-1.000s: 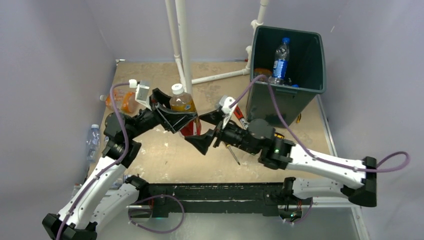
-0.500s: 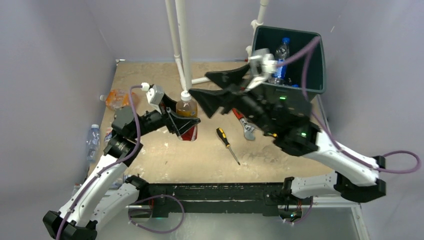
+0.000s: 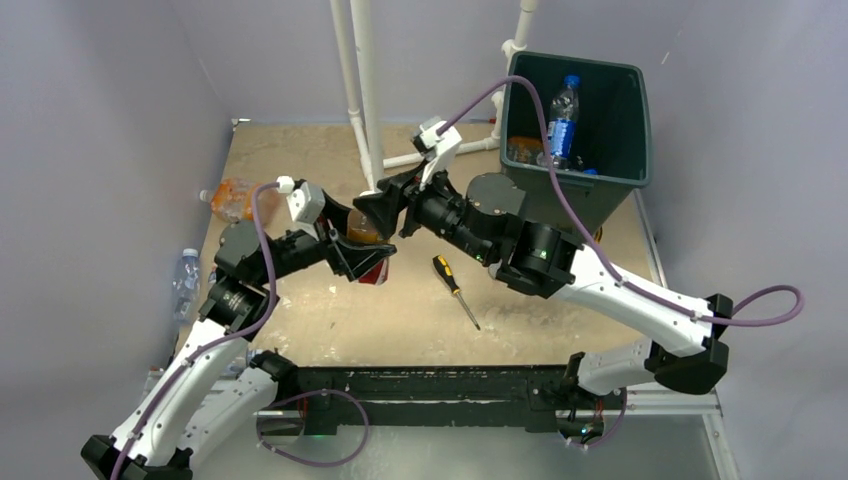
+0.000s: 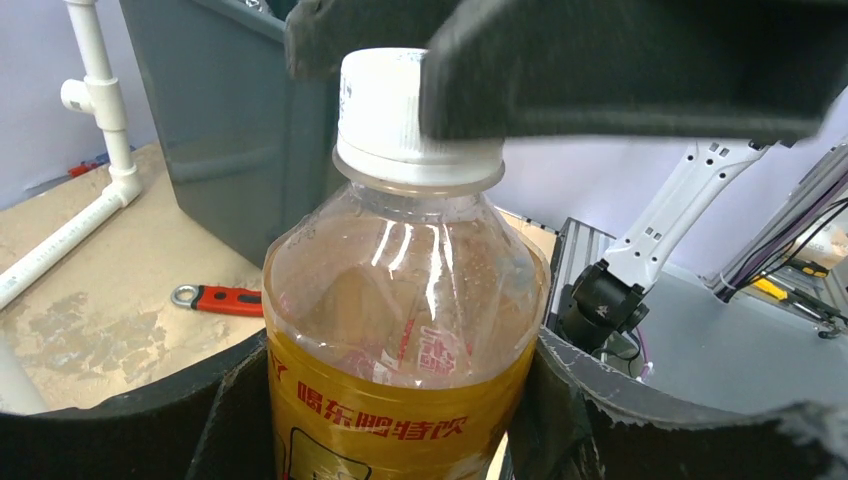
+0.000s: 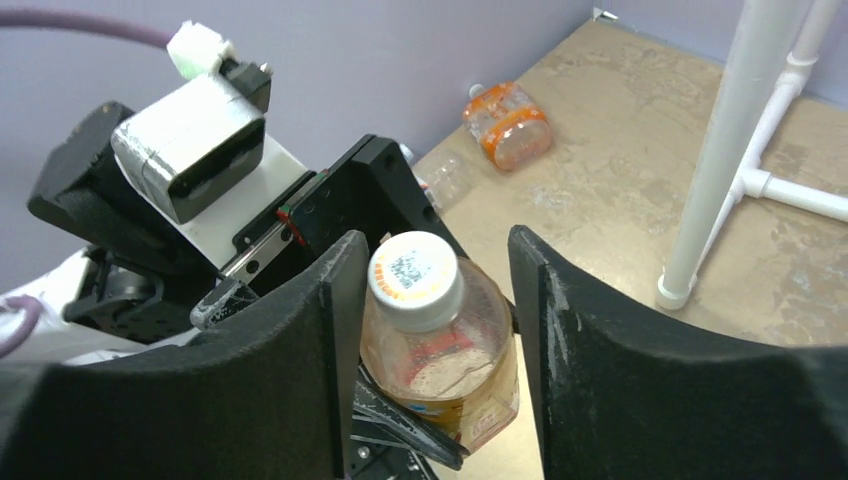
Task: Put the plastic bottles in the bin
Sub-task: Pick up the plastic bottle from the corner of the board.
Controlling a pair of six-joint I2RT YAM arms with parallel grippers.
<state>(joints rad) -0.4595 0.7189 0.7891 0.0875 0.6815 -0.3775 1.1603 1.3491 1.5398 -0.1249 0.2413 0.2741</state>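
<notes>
Bottle (image 4: 400, 300): held in left gripper (image 4: 398, 425) | wrench (image 4: 215, 298): left wrist view only

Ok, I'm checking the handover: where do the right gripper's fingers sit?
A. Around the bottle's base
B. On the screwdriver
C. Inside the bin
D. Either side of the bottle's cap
D: in the right wrist view the right gripper straddles the white cap of the bottle, which the left gripper clamps by its body.
</notes>
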